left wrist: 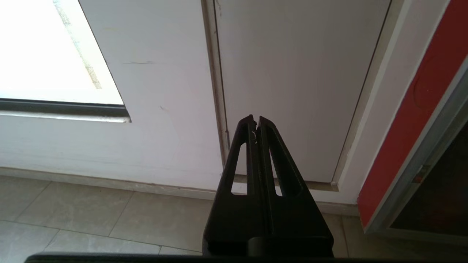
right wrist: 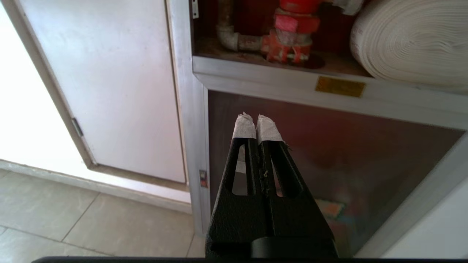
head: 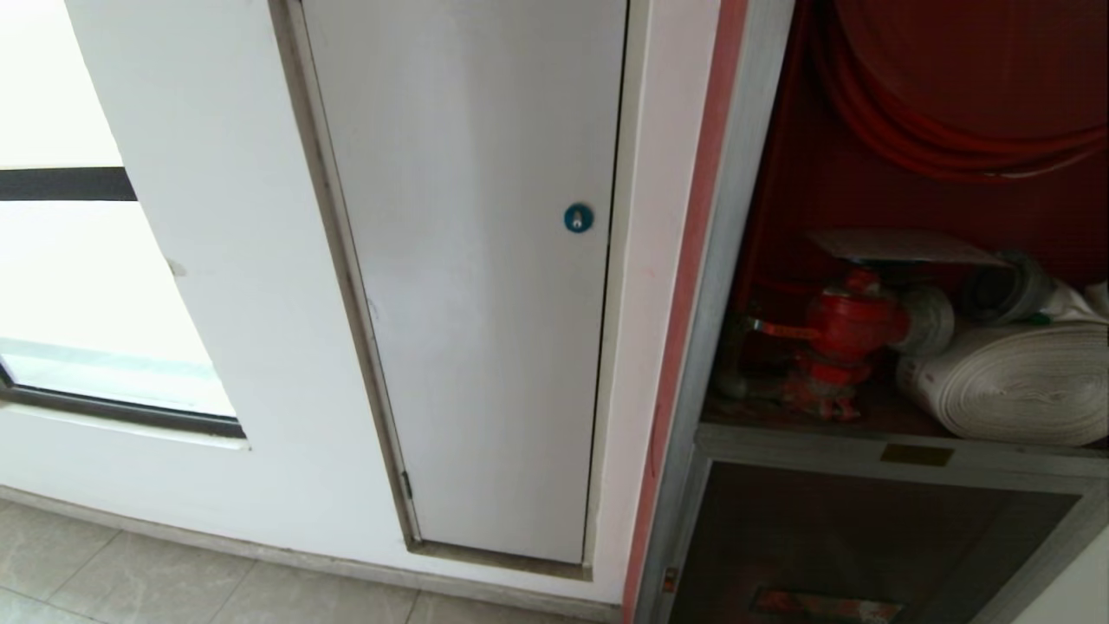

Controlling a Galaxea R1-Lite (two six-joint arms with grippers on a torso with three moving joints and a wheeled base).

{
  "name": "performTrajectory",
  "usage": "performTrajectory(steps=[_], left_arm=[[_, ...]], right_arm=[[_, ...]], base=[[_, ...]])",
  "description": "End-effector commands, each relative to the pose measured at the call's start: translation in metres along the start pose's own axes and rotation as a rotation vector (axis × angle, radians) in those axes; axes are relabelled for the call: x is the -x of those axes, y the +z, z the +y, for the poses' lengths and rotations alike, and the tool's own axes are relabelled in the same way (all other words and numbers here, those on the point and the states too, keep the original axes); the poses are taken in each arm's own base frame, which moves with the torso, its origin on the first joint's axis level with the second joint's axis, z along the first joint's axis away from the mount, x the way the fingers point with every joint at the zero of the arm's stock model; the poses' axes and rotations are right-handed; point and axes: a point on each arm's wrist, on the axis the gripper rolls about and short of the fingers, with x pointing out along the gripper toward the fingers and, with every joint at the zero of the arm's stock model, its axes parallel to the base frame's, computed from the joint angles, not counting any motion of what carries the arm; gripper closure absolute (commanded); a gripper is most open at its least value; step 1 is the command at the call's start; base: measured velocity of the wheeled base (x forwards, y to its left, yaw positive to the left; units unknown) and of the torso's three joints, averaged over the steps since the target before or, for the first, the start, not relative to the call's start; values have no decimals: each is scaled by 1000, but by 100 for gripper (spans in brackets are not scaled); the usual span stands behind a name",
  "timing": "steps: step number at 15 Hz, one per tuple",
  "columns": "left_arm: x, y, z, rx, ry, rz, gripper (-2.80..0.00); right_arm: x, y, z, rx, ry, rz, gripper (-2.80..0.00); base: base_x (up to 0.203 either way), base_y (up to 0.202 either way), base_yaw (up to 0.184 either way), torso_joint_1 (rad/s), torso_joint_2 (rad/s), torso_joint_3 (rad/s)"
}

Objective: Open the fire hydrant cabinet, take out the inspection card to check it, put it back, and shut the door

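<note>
Cabinet [head: 910, 286] interior exposed, card [head: 901, 247] lying atop the valve [head: 845, 334], near the shelf's left edge. Left gripper [left wrist: 256, 120] and right gripper [right wrist: 258, 120] both closed, empty, clear of the frame.

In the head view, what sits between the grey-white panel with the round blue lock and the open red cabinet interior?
In the head view, a white wall strip, then a red band and the cabinet's brushed silver frame. Nothing else.
</note>
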Motion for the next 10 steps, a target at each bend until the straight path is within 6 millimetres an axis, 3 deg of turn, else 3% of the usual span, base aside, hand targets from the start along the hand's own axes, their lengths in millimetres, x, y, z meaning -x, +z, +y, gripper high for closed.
performTrajectory(steps=[1, 10], left_arm=[[-1, -2, 0, 0, 0, 7, 0], [-1, -2, 0, 0, 0, 7, 0]], right_arm=[[0, 0, 0, 1, 1, -2, 0], [0, 0, 0, 1, 1, -2, 0]], base=[[195, 0, -3, 2, 6, 2], [195, 0, 0, 2, 2, 4]])
